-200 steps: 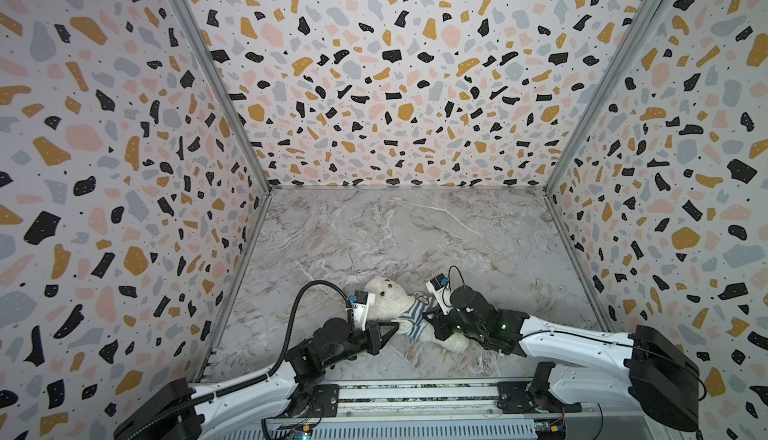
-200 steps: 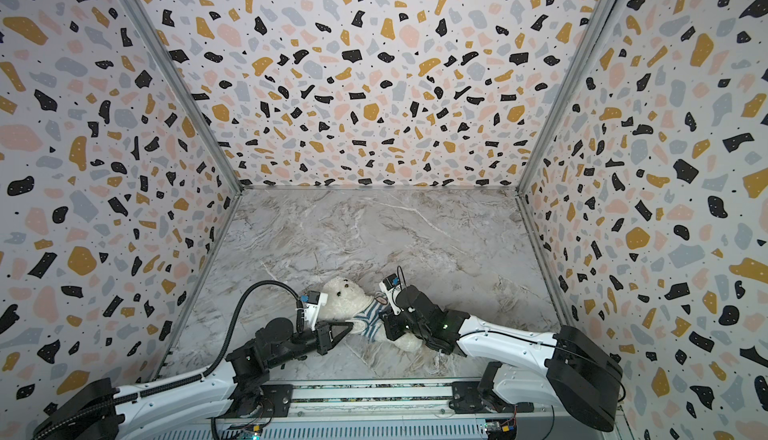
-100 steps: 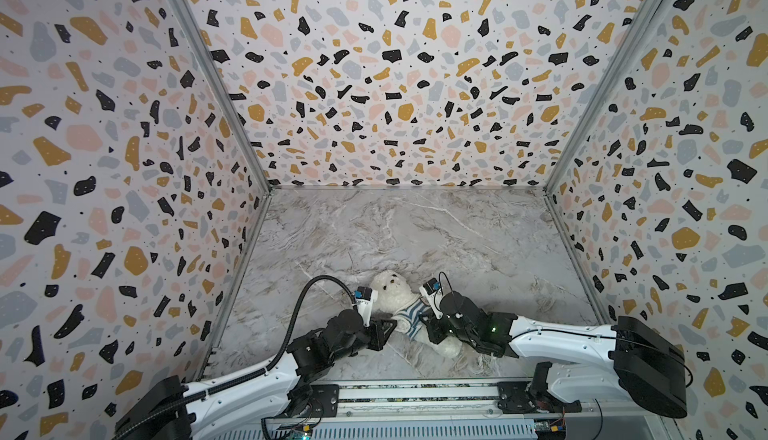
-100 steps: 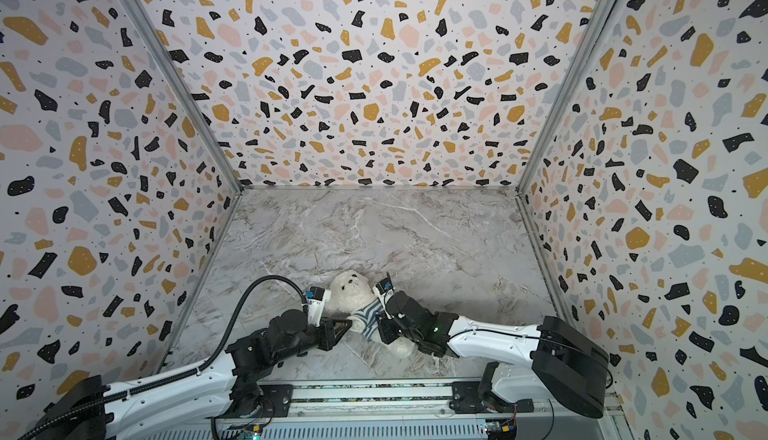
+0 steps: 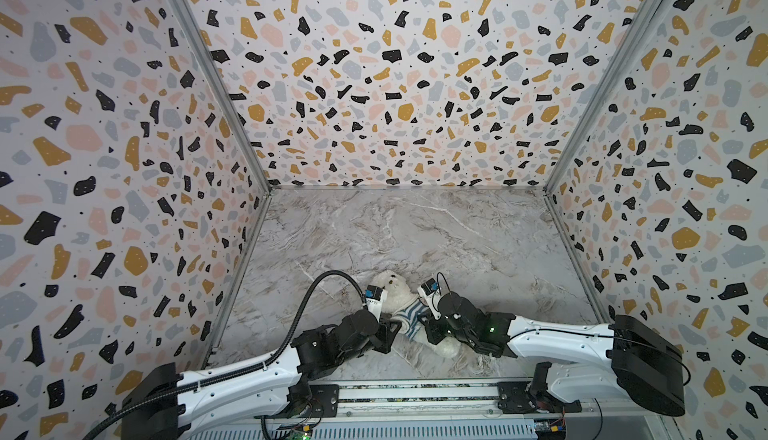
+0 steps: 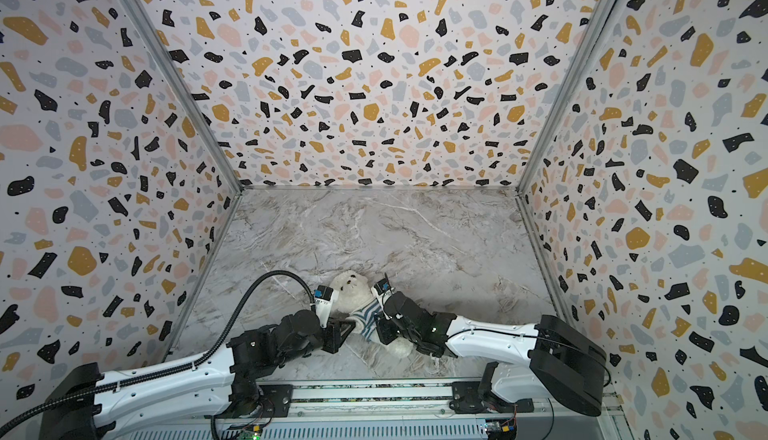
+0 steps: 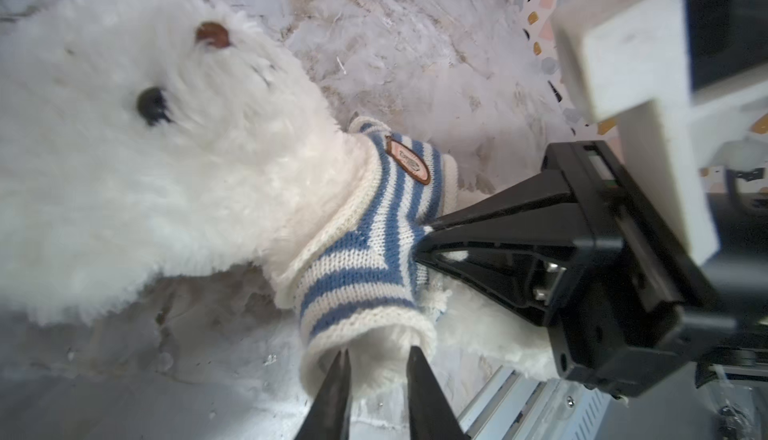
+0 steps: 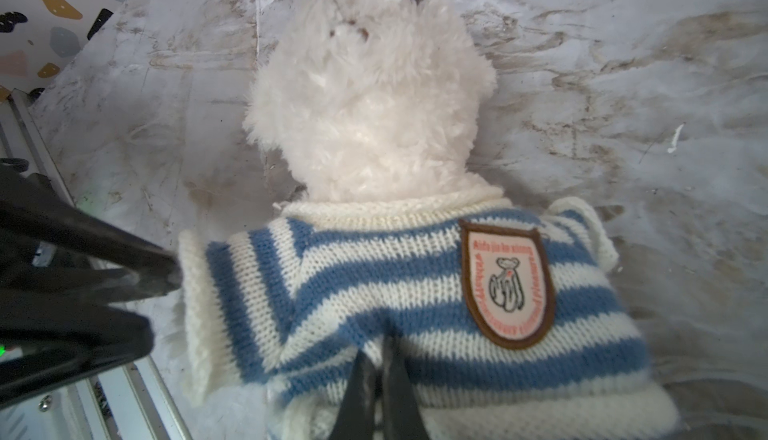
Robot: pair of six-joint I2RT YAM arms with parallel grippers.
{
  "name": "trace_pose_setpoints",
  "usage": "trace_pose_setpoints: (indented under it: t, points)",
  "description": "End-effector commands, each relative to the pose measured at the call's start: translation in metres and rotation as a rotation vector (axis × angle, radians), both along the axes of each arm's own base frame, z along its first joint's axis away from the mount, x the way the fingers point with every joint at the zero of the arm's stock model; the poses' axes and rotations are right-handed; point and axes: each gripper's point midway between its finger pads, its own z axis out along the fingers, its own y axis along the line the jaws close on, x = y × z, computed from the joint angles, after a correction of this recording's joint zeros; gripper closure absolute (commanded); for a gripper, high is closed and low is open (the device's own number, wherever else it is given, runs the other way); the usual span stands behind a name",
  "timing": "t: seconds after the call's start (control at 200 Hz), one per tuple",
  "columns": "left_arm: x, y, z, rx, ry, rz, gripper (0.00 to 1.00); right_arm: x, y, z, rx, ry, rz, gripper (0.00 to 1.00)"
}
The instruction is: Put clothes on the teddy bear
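The cream-white teddy bear [image 5: 392, 288] [image 6: 352, 290] lies on its back near the front rail, wearing a blue-and-white striped shirt [image 5: 409, 317] [image 6: 365, 318]. In the left wrist view my left gripper [image 7: 378, 361] stands slightly open, its tips at the cuff of a shirt sleeve [image 7: 365, 292] with white fur between them. In the right wrist view my right gripper [image 8: 380, 355] is shut, pinching a fold of the shirt [image 8: 374, 284] below its badge [image 8: 507, 284]. The bear's head [image 8: 365, 84] points away from the rail. Its legs are mostly hidden under the right arm.
Terrazzo-patterned walls close in the marble floor [image 5: 415, 234] on the left, back and right. A metal rail [image 5: 415, 392] carrying both arm bases runs along the front edge. The left arm's black cable [image 5: 328, 280] loops above the floor beside the bear.
My left gripper has gone from shut to slightly open at the sleeve cuff. Both arms and the bear have shifted only a little. The right gripper keeps its pinch on the shirt.
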Motion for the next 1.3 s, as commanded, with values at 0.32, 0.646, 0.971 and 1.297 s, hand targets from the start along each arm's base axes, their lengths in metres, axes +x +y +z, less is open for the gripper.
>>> trace_pose_setpoints:
  t: [0.32, 0.646, 0.971, 1.297]
  points:
    - [0.005, -0.015, -0.003, 0.047, -0.010, -0.025, 0.71, -0.003, -0.003, -0.005, -0.043, 0.007, 0.000, 1.00]
    - [-0.004, -0.020, 0.001, 0.041, -0.014, -0.058, 0.80, -0.002, 0.000, -0.005, -0.041, 0.007, 0.003, 1.00]
    - [-0.005, -0.021, -0.001, 0.041, -0.009, -0.051, 0.79, -0.002, 0.002, -0.005, -0.036, 0.005, 0.010, 1.00]
    - [0.007, -0.020, -0.009, 0.101, -0.028, 0.001, 0.76, -0.003, 0.001, -0.003, -0.029, 0.002, 0.013, 1.00]
